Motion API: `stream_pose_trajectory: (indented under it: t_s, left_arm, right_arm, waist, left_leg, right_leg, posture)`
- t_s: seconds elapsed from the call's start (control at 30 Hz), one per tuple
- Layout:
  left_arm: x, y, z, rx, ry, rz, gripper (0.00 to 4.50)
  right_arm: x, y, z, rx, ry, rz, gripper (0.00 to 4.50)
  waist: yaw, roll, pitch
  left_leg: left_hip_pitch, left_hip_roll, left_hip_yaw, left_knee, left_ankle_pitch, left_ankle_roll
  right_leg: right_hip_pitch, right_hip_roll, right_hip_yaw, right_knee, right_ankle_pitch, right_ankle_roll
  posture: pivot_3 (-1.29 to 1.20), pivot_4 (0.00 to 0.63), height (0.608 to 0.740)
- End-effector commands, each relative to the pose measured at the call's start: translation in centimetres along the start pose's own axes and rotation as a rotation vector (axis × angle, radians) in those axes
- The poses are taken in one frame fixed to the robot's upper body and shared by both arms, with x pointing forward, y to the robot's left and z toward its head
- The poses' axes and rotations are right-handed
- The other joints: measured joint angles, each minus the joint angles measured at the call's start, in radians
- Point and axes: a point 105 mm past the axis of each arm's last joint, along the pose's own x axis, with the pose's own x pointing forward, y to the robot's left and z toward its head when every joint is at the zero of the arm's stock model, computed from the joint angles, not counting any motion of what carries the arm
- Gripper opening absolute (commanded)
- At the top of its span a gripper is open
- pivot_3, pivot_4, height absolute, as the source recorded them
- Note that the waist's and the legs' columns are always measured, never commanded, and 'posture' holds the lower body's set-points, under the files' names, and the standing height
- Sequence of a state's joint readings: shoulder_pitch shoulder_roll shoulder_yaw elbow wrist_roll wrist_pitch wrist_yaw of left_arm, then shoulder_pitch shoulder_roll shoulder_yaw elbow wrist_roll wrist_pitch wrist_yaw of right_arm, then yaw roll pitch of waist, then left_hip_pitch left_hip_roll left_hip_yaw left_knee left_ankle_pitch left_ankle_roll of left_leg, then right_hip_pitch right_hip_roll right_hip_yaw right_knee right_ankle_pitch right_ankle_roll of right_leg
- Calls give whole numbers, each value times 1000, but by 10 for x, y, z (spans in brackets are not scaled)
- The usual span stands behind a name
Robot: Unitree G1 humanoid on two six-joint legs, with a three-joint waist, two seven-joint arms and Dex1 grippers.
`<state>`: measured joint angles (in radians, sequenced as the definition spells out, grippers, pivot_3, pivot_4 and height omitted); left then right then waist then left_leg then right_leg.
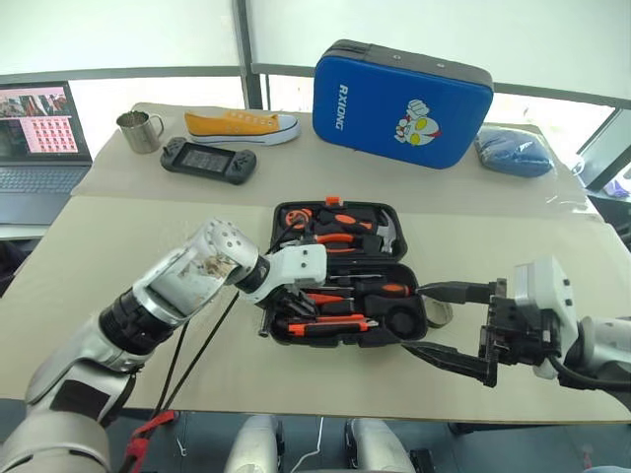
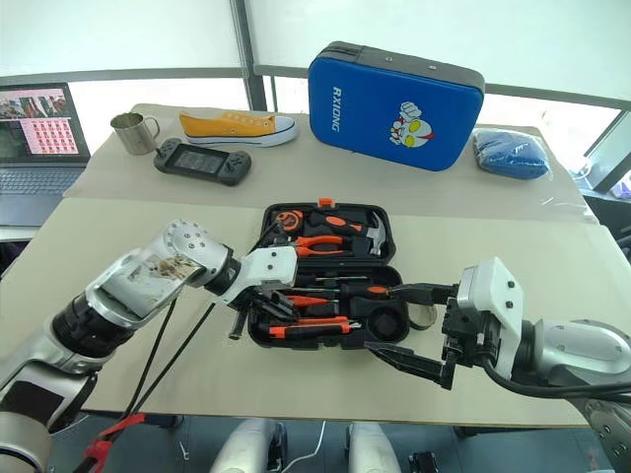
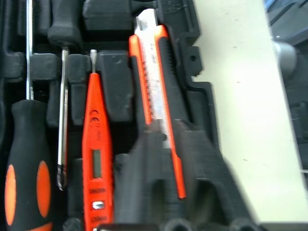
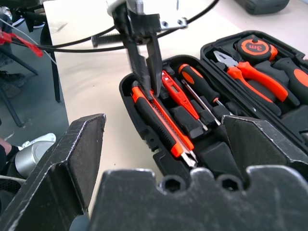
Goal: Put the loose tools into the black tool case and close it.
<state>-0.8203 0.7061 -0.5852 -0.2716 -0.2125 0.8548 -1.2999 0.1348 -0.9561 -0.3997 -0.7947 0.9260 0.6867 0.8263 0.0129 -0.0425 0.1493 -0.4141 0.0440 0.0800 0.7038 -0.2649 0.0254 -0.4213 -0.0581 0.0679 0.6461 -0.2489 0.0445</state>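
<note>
The black tool case (image 1: 412,338) lies open in the middle of the table. Its near half holds the black-and-orange utility knife (image 3: 159,91), a slim orange screwdriver (image 3: 94,144) and a black-and-orange-handled screwdriver (image 3: 26,168). My left gripper (image 4: 147,87) is shut, and its tips rest on the handle end of the knife at the case's left end. My right gripper (image 1: 414,320) stands open and empty just off the case's right end. A small greyish ring (image 1: 440,313), perhaps the tape roll, lies on the table there.
Orange-handled pliers (image 4: 252,74), a tape measure (image 4: 255,48) and a hammer (image 1: 386,232) fill the case's far half. At the back stand a blue case (image 1: 402,91), a yellow shoe (image 1: 242,124), a game controller (image 1: 209,159), a metal mug (image 1: 140,130) and a laptop (image 1: 39,138).
</note>
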Motion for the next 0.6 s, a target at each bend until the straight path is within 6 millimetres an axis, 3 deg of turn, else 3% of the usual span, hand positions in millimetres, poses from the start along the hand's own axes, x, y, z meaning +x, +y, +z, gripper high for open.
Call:
stream_pose_trajectory:
  t_s: [0.03,0.3,0.5,0.6]
  left_arm:
    - [3,-5,1,53,19,-26,32]
    - [15,-2,-15,95,113,-9,32]
    - [24,-14,-22,134,131,-65,32]
    - [25,-7,-22,144,128,-31,32]
  right_arm:
    - [0,2,3,-16,3,6,4500]
    - [0,3,4,-15,4,2,4500]
    - [0,3,4,-9,4,3,4500]
    - [0,2,3,-7,4,0,4500]
  waist:
    - [-1,0,0]
    - [-1,0,0]
    - [-1,0,0]
    - [0,0,0]
  left_leg:
    - [0,0,0,0,0,0]
    - [1,0,0,0,0,0]
    - [1,0,0,0,0,0]
    - [2,0,0,0,0,0]
  right_leg:
    - [0,0,0,0,0,0]
    - [0,0,0,0,0,0]
    - [1,0,0,0,0,0]
    - [2,0,0,0,0,0]
  posture:
    - [0,150,740]
    - [0,150,740]
    - [0,150,740]
    - [0,150,740]
